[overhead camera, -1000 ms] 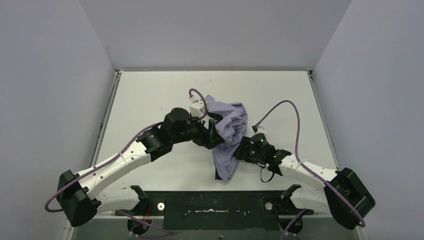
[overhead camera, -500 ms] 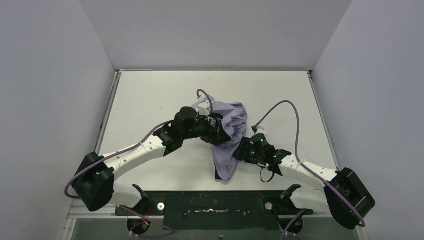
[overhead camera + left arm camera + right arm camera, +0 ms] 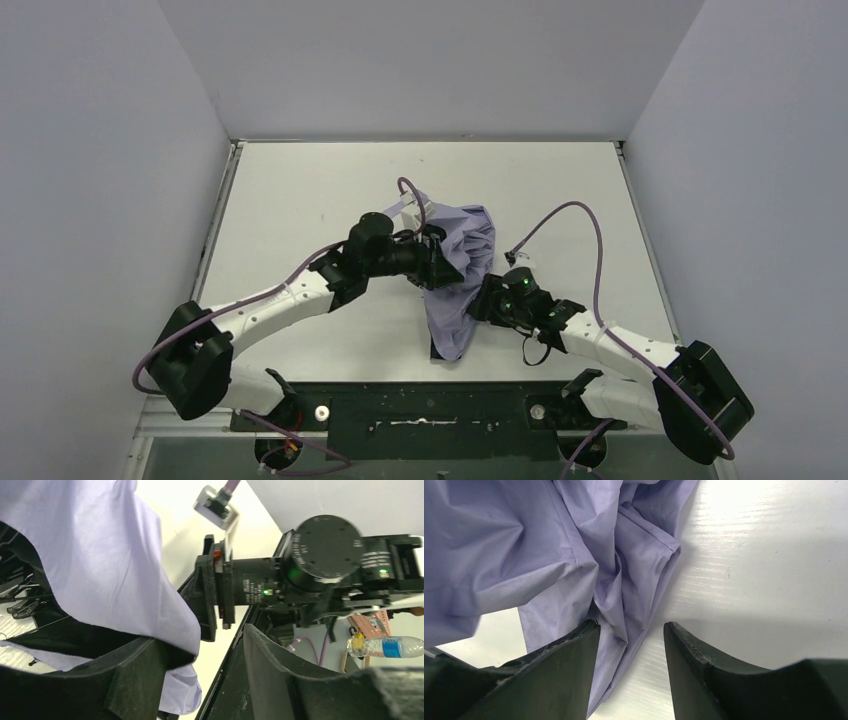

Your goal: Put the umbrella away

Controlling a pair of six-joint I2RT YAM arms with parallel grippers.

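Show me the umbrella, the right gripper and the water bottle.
umbrella (image 3: pixel 465 238), top external view, on the lavender fabric.
right gripper (image 3: pixel 631 626), right wrist view, midway between its fingertips.
water bottle (image 3: pixel 389 646), left wrist view, on its label.

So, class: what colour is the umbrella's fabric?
The umbrella is plain pale lavender, clearest in the right wrist view.

White arms (image 3: pixel 262 310), black joints (image 3: pixel 372 240), purple cables (image 3: pixel 573 204)
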